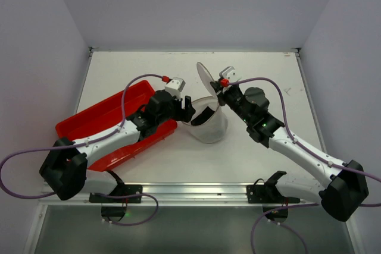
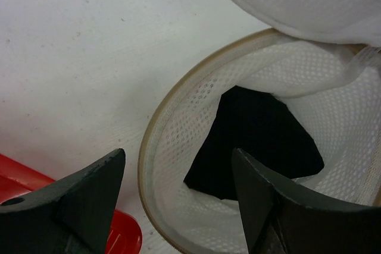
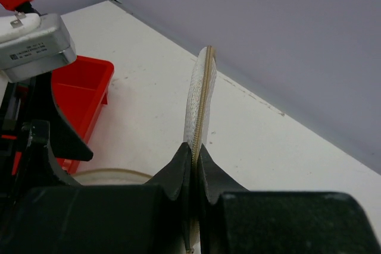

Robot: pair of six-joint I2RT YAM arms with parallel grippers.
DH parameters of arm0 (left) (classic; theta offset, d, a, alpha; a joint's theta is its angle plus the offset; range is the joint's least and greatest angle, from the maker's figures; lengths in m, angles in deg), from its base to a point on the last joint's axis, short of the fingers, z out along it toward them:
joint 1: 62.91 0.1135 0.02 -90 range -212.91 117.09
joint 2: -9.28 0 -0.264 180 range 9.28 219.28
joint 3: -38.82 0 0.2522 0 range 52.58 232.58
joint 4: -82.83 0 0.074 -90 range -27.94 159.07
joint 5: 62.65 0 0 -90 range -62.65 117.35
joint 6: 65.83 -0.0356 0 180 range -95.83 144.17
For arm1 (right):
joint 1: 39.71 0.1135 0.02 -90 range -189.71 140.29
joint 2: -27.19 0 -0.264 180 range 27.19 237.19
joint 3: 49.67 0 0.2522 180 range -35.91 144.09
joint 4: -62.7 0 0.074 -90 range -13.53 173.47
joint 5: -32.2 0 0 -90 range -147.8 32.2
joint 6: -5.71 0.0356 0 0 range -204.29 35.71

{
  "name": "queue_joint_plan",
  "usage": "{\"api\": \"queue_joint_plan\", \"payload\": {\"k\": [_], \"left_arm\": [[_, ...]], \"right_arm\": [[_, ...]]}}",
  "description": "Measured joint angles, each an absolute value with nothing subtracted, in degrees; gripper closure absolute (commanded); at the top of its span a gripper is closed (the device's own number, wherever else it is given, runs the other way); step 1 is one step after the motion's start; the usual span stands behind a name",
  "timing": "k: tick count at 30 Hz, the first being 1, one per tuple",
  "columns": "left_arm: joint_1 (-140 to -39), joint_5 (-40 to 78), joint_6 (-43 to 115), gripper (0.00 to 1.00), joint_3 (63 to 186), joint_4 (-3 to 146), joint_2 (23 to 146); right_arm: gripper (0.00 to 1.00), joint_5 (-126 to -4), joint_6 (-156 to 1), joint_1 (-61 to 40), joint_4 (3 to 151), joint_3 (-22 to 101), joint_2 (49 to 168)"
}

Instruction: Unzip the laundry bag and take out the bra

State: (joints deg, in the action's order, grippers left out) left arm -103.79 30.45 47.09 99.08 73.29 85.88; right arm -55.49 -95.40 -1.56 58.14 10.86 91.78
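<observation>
The white mesh laundry bag point(image 1: 209, 126) stands mid-table with its round flap lid point(image 1: 205, 76) lifted upright. My right gripper point(image 1: 221, 93) is shut on the lid's zipper rim point(image 3: 201, 96) and holds it up on edge. My left gripper point(image 1: 188, 110) is open at the bag's left rim. In the left wrist view one finger point(image 2: 89, 197) is outside the tan zipper rim point(image 2: 156, 120) and the other finger point(image 2: 259, 197) is inside the bag point(image 2: 190, 147). The black bra point(image 2: 256, 141) lies inside the open bag, just ahead of the inner finger.
A red rectangular plastic tray point(image 1: 107, 120) lies left of the bag under my left arm; its corner shows in the left wrist view point(image 2: 113, 233) and the right wrist view point(image 3: 80, 90). White table; grey walls at the back and sides.
</observation>
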Motion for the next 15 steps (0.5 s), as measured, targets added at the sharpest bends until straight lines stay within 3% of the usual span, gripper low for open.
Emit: {"api": "queue_joint_plan", "payload": {"k": [10,15], "left_arm": [[-103.7,31.6,45.4,0.21,99.8,70.4,87.0],[-102.6,29.0,45.3,0.3,101.8,70.4,90.9]], "right_arm": [[1.0,-55.8,-94.7,-1.6,57.0,10.2,90.1],[1.0,-55.8,-94.6,-1.6,56.7,9.3,89.2]]}}
